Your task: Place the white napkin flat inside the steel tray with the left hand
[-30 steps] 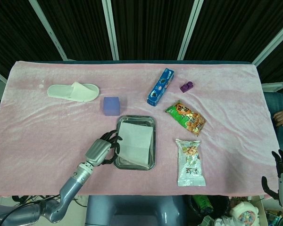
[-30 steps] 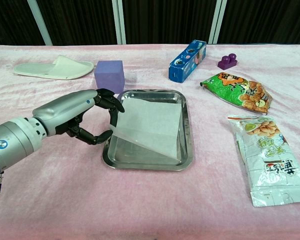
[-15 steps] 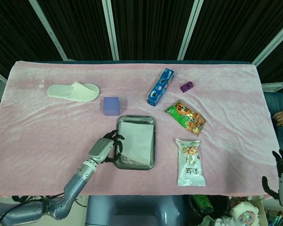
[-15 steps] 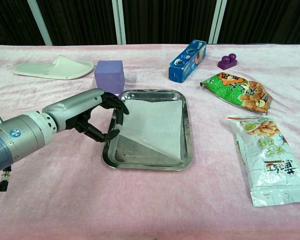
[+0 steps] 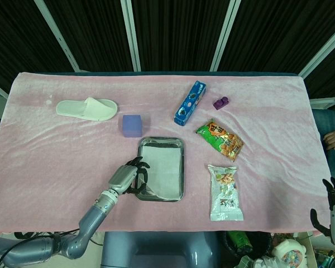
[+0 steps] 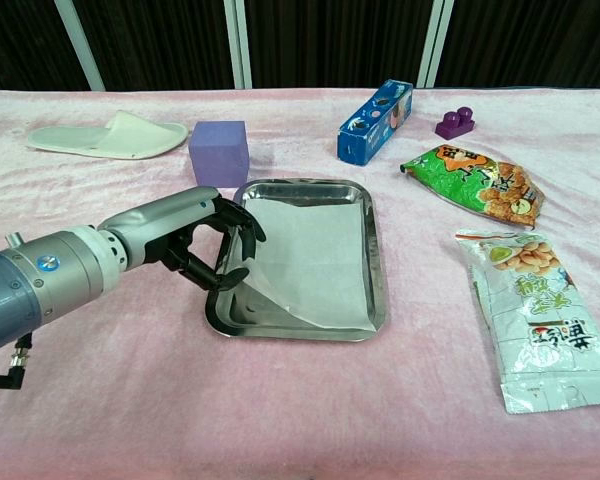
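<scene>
We're nearly done: the white napkin (image 6: 315,262) lies mostly inside the steel tray (image 6: 377,296), left hand (image 6: 215,248) pinching its near-left corner, not yet released.

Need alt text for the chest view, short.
The robot's left hand holds the left edge of a white napkin lying mostly inside a steel tray on a pink cloth. Around it sit a purple cube, white slipper and snack packets.

Left hand (image 6: 205,245) sunk lower at steel tray (image 6: 377,300) edge; white napkin (image 6: 305,260) settled nearly flat inside
</scene>
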You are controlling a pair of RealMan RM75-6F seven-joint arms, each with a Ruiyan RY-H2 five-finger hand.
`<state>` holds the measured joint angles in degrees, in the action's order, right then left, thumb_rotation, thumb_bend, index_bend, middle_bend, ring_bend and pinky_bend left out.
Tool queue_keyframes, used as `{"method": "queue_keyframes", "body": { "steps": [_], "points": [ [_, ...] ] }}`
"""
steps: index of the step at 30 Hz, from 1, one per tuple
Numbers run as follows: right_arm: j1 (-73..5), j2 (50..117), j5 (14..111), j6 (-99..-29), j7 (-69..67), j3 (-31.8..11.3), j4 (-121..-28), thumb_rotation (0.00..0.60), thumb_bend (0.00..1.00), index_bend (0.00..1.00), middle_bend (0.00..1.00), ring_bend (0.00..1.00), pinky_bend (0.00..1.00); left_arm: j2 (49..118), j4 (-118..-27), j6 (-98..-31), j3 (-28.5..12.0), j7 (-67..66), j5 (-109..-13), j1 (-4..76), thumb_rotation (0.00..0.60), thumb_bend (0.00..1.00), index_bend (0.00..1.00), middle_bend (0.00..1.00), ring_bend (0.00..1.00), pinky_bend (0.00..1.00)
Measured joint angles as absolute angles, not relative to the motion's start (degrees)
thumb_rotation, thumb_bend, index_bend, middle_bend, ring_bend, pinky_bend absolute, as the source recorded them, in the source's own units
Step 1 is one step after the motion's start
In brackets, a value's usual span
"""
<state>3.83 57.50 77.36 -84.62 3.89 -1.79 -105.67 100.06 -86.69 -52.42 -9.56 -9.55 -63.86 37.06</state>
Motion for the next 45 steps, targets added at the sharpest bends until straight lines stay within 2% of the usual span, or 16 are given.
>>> {"method": "queue_keyframes", "body": {
  "steps": [18,42,45],
  "points": [
    [3.8,57.5,77.4,-84.6,3.9,-1.7,-105.7,0.600,0.39,0.00,0.00,0.08,0.15,103.3,-83.3,-53.5,-11.4,-12.3,-58.7,38.6,0.600,0.41,0.57,0.23,0.04,0.13],
    [3.8,57.5,77.4,-84.5,3.9,-1.6,-105.7,0.600,0.39,0.00,0.00,0.08,0.15,104.9,-81.0,-54.9,-13.0,-14.4,-56.6,40.2,0.600,0.41,0.57,0.23,0.04,0.11],
    [3.8,57.5,77.4,-84.5,3.8,-1.7,-105.7,0.600,0.39,0.00,0.00,0.08,0.15,105.1,-81.2,-55.0,-13.0,-14.9,-56.0,40.2,0.600,0.38,0.49,0.21,0.04,0.09]
  ]
}}
